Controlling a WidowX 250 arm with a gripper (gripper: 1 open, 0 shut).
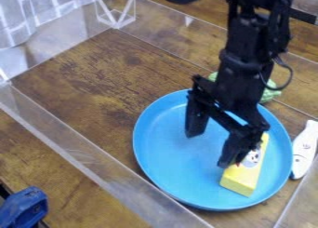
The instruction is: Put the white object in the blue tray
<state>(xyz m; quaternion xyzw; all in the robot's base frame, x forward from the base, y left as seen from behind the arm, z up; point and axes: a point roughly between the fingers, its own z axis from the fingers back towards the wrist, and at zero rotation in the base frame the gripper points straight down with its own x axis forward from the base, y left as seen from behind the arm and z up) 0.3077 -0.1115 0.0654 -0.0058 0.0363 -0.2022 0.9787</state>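
White plastic is what matters here, and the white object (302,149) lies on the wooden bench (87,78) to the right of the tool (222,143), just outside the rim of the blue tray (168,139) and well clear of the tool's fingers. The tool itself hangs pointing down with its jaws spread wide and nothing between them, poised over the tray's inside, its right finger right by the yellow block (248,166) that lies in the tray. So it's over the wrong thing for now; the target sits beyond the block, off to the side.

How will that piece handle? It looks slim, hard and very light, a smooth moulded sliver with rounded ends. Stiff enough not to bend, I'd say, but glossy plastic that thin could slip or skate away if nudged before the jaws meet. Best bet is to straddle its narrow width at mid-length, fingers set across the long axis, coming straight down. It lies flat and low on the bench, so the fingertips probably need to go almost to the wood. The tray rim close alongside leaves little room on that side.
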